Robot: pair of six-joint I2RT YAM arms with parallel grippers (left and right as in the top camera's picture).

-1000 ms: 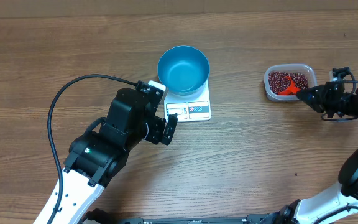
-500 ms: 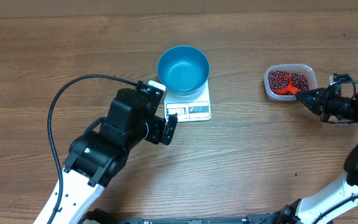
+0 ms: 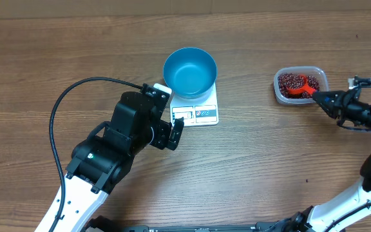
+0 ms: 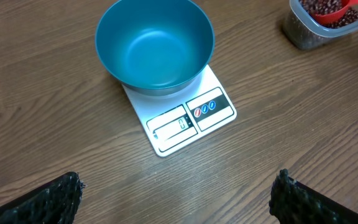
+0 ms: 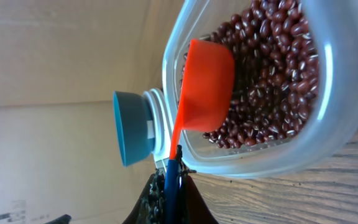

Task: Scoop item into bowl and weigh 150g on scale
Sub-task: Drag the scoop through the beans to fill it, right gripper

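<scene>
**Work surface.** The counter [image 3: 269, 161] is brown wood-grain board with the grain running left to right. Its surface is matte and shows only faint glare. Beyond its far edge stands a plain beige wall [image 3: 185, 6]. The right wrist view shows the same beige panelling behind the work area. A black cable [image 3: 57, 122] loops over the left part of the counter and runs to the left arm.

**Scale and bowl.** The scale [image 3: 201, 114] lies flat near the centre of the counter. The bowl [image 3: 190, 71] sits upright on the rear part of its platform, and its interior is empty. The display and the two label panels stay uncovered in front of the bowl. The reading is too small to make out.

**Beans.** The beans [image 3: 292, 81] lie in a clear rectangular tub [image 3: 321, 74] at the right side of the counter, well apart from the scale.

**Right tool.** The right tool [image 5: 169, 162] is closed on the thin handle of an orange scoop [image 5: 207, 84]. The scoop's cup is inside the tub, resting against the beans.

**Left tool.** The left tool [image 4: 176, 202] hangs near the front edge of the scale with its jaws spread fully wide. It holds nothing, and the bare counter shows between its fingers [image 4: 58, 196].
</scene>
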